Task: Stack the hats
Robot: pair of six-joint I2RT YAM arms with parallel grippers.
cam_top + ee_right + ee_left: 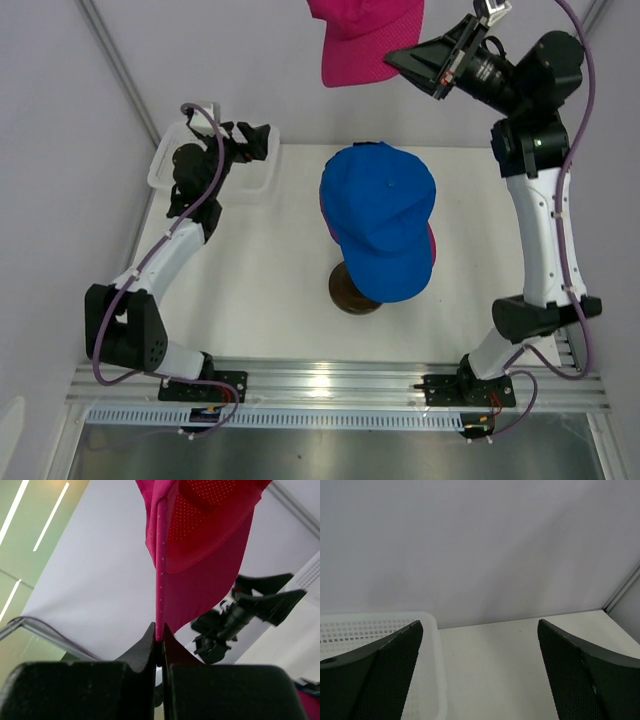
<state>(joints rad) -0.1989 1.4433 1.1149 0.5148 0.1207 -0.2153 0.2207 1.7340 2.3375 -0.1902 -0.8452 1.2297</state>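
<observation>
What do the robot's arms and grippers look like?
The left arm and right arm have white shells with chunky black joints. A purple cable loops along each. The left gripper and right gripper are black, with two wedge-shaped fingers; the left ones show a fine mesh texture.

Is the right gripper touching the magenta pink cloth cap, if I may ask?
Touching: the right wrist view shows the right gripper shut on the magenta pink cloth cap.

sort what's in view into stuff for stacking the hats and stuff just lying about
For the job: pink hat in the right gripper; blue hat in the middle; second pink hat under it; dark round base below the hats.
Lying about: white basket.
</observation>
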